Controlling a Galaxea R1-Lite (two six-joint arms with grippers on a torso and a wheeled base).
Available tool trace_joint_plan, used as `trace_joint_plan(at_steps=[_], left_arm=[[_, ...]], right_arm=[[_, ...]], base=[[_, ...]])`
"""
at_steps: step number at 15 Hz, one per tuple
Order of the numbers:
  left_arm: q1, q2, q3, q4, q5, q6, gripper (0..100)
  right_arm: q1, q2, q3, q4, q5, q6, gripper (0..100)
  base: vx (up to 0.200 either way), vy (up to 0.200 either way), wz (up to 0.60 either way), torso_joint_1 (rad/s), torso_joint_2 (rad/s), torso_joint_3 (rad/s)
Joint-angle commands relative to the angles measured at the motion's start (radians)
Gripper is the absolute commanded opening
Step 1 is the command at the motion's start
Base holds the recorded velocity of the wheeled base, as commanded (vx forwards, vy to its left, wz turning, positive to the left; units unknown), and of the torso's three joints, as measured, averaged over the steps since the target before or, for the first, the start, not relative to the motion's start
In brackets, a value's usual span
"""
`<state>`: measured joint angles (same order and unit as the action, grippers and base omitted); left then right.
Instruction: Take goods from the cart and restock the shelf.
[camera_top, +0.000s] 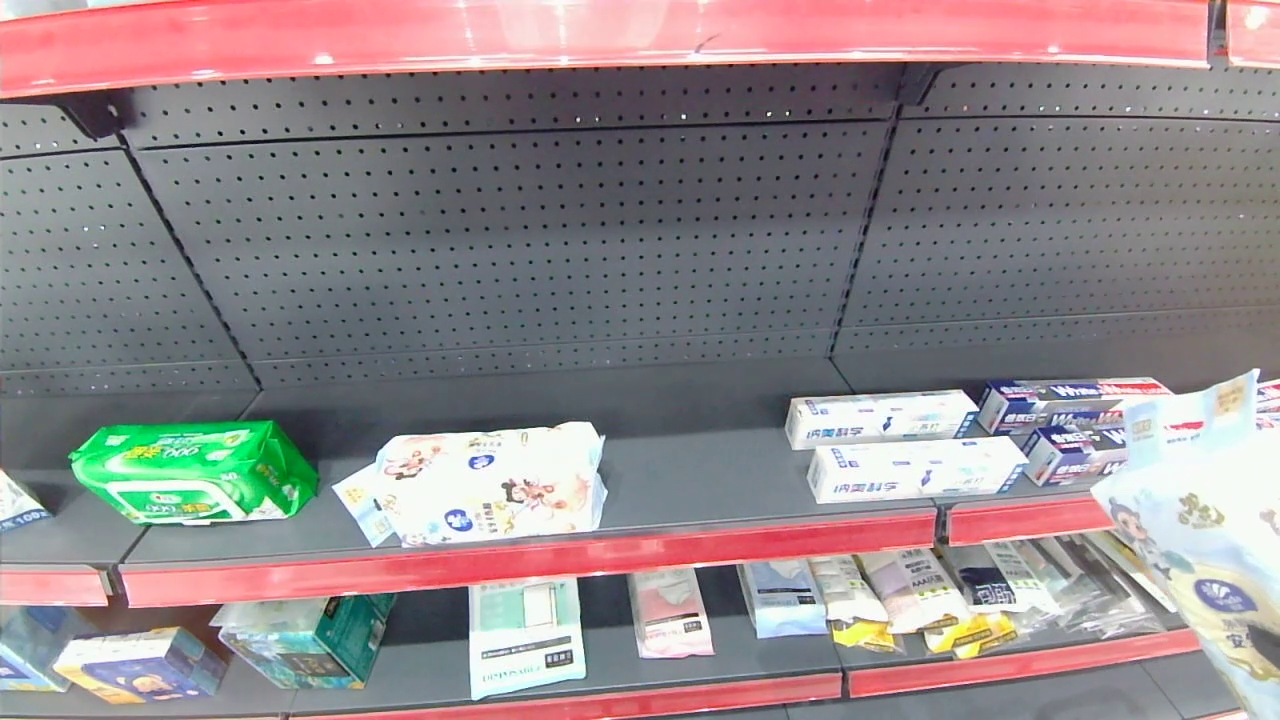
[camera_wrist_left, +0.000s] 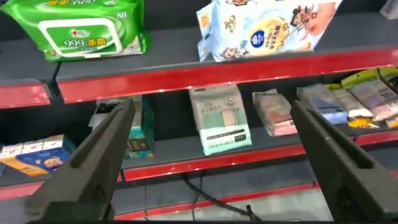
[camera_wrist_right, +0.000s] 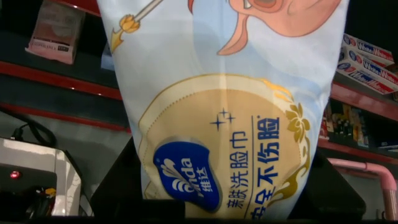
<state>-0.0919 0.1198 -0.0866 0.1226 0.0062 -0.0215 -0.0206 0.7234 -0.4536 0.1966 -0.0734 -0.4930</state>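
Observation:
A tall white and pale-blue cartoon-printed tissue pack (camera_top: 1200, 530) stands up at the lower right, in front of the shelf's right end. My right gripper (camera_wrist_right: 227, 186) is shut on its lower part, and the pack (camera_wrist_right: 230, 112) hides most of the dark fingers (camera_wrist_right: 124, 183). A matching cartoon pack (camera_top: 490, 485) lies on the middle shelf board (camera_top: 700, 440), left of centre. My left gripper (camera_wrist_left: 211, 112) hangs open below that board's red edge, its fingers (camera_wrist_left: 99, 155) wide apart with nothing between them, facing the lower shelf.
A green wipes pack (camera_top: 190, 472) lies left of the cartoon pack. White toothpaste boxes (camera_top: 900, 445) and blue-red boxes (camera_top: 1080, 410) sit at the right. The board between them is bare. The lower shelf holds several packs, including a white-green one (camera_top: 525, 630).

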Motion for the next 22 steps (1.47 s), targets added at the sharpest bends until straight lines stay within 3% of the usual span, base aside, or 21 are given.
trace_joint_plan(at_steps=[1,3,5,7,9,10,12,13,14,15,16,17,19,22], left_arm=[[0.000,-0.022,0.007,0.000,0.009,-0.008,100],[0.000,-0.022,0.014,-0.024,0.161,-0.080,100],[0.000,-0.022,0.041,-0.075,0.261,-0.098,100],[0.000,-0.020,0.039,-0.089,0.268,-0.054,100],[-0.002,-0.015,0.050,-0.089,0.281,-0.115,100],[-0.003,-0.019,0.050,-0.089,0.262,-0.115,100],[-0.003,-0.020,0.054,-0.093,0.202,-0.054,100],[-0.003,-0.020,0.059,-0.106,0.166,-0.002,100],[-0.005,-0.012,0.061,-0.109,0.153,-0.017,100],[-0.002,-0.008,0.062,-0.109,0.167,-0.066,100],[-0.002,-0.019,0.064,-0.110,0.175,-0.083,100],[0.000,-0.020,0.064,-0.110,0.193,-0.124,100],[-0.002,-0.020,0.064,-0.110,0.216,-0.175,100],[0.000,-0.020,0.064,-0.113,0.212,-0.169,100]], right_arm=[[-0.001,0.005,-0.014,-0.002,-0.008,-0.013,0],[-0.004,0.013,-0.023,-0.002,-0.009,-0.013,0],[-0.007,0.011,-0.019,0.000,-0.009,-0.013,0],[-0.007,0.014,-0.019,-0.002,-0.008,-0.012,0],[-0.007,0.016,-0.016,-0.002,-0.006,-0.012,0],[-0.007,0.018,-0.016,-0.002,-0.006,-0.012,0],[-0.007,0.019,-0.016,-0.002,-0.005,-0.012,0],[-0.007,0.019,-0.016,-0.002,-0.005,-0.012,0],[-0.007,0.018,-0.014,-0.002,-0.005,-0.012,0],[-0.007,0.018,-0.014,-0.002,-0.003,-0.012,0],[-0.005,0.018,-0.014,-0.002,-0.002,-0.012,0],[-0.005,0.021,-0.016,-0.002,-0.002,-0.013,0],[-0.002,0.025,-0.014,-0.002,-0.002,-0.013,0],[-0.002,0.028,-0.010,-0.002,0.000,-0.013,0]], base=[[0.000,0.000,0.00,0.000,0.00,0.000],[0.000,0.000,0.00,0.000,0.00,0.000],[0.000,0.000,0.00,0.000,0.00,0.000],[0.000,0.000,0.00,0.000,0.00,0.000],[0.000,0.000,0.00,0.000,0.00,0.000],[0.000,0.000,0.00,0.000,0.00,0.000],[0.000,0.000,0.00,0.000,0.00,0.000],[0.000,0.000,0.00,0.000,0.00,0.000],[0.000,0.000,0.00,0.000,0.00,0.000],[0.000,0.000,0.00,0.000,0.00,0.000],[0.000,0.000,0.00,0.000,0.00,0.000],[0.000,0.000,0.00,0.000,0.00,0.000],[0.000,0.000,0.00,0.000,0.00,0.000],[0.000,0.000,0.00,0.000,0.00,0.000]])
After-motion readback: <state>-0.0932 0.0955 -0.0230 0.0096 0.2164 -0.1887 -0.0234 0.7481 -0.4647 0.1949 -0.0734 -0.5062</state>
